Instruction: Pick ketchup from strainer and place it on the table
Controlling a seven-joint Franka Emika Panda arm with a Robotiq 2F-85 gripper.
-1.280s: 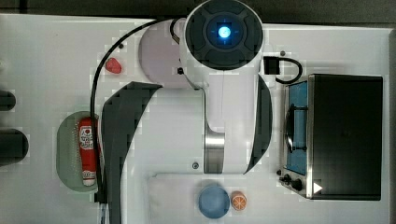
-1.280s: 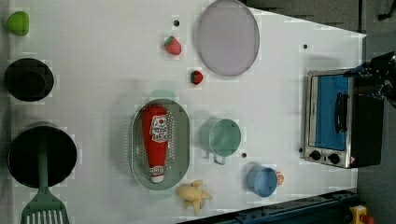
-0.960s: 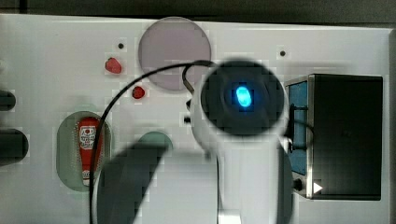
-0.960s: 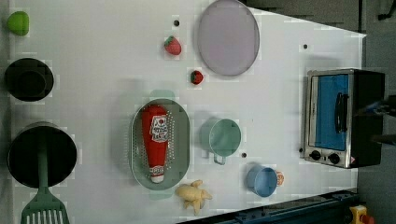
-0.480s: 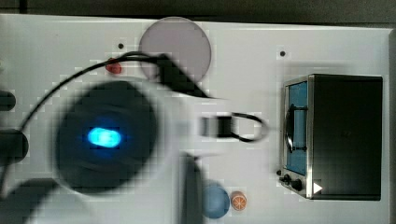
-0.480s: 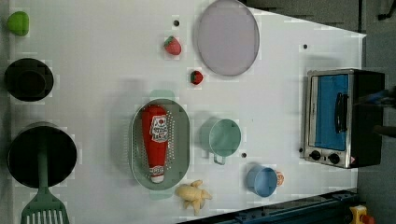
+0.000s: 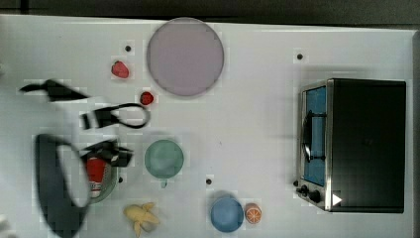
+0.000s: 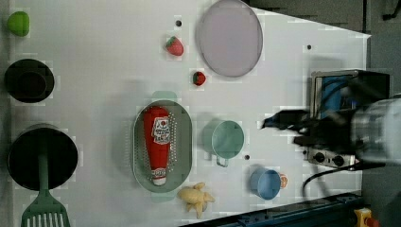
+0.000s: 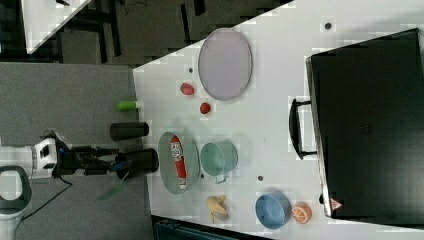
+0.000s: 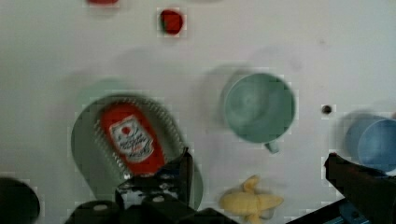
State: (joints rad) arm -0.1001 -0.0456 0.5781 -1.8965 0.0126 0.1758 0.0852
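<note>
Wrist view has the gripper (image 10: 261, 172) spread wide and empty, high above the ketchup (image 10: 129, 138) lying in the strainer (image 10: 86, 154). Best play: centre over the bottle's body, straddle its width, then descend.

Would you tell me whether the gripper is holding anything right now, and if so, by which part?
Nothing is held. The gripper is open, its fingers spread wide above the scene, and the ketchup lies untouched in the strainer.

A toaster oven (image 7: 364, 144), 2 strawberries (image 7: 120, 69) and a banana (image 7: 140, 216).
</note>
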